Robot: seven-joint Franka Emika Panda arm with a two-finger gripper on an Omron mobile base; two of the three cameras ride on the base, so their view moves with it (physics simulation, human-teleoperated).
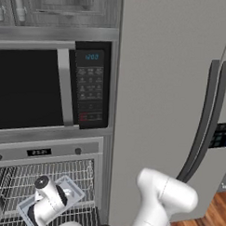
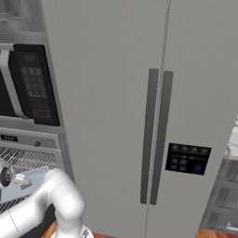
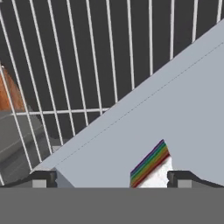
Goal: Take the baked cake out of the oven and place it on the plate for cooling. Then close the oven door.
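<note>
While the cake [image 3: 151,168] is seen resting on its grey tray [image 1: 27,204] on the oven [image 1: 47,177] rack [image 3: 87,65], the jaws are held wide apart above it, nothing gripped; removal, plating and door closing are judged outstanding.

I am looking into a home kitchen, a rendered one. A tall grey double-door refrigerator [image 2: 153,116] stands ahead of me, with two long dark handles [image 2: 156,137] at its middle seam and a dark dispenser panel [image 2: 188,159] on its right door. To its left a built-in column holds a black-windowed microwave [image 1: 51,86] with a keypad [image 1: 91,88] and a lit clock. Under it sits the oven [image 1: 48,154], steel-framed, with a small black display [image 1: 38,152], dark knobs and white wire racks [image 1: 19,180] showing inside. Pale cabinet doors [image 1: 54,7] sit above the microwave. Warm wood flooring [image 1: 208,221] shows at the foot of the refrigerator.
</note>
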